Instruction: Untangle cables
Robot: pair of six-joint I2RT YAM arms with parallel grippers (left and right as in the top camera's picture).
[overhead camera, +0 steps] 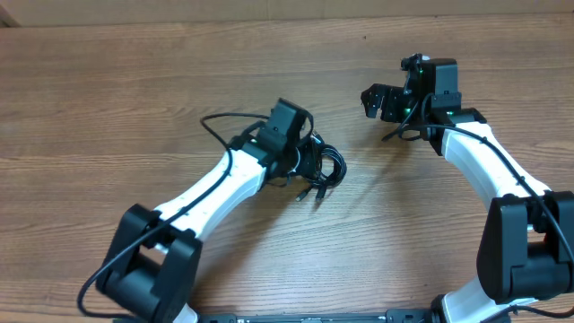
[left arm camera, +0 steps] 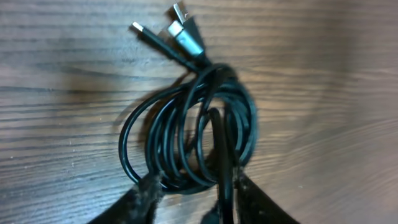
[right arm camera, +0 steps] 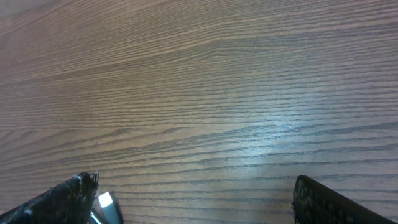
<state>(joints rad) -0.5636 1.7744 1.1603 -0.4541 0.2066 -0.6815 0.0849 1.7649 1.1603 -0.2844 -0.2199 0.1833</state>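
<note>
In the overhead view, the coiled cables (overhead camera: 332, 169) are seen mid-table, with the left gripper (overhead camera: 309, 166) poised over them and the right gripper (overhead camera: 373, 100) held well apart at the far right. In the left wrist view, the fingers (left arm camera: 149, 190) are spread astride the coil's near edge with nothing pinched, so no grasp is judged in hand and closing on one strand is called for. In the right wrist view, that gripper is shown wide open over bare wood, with nothing held.
</note>
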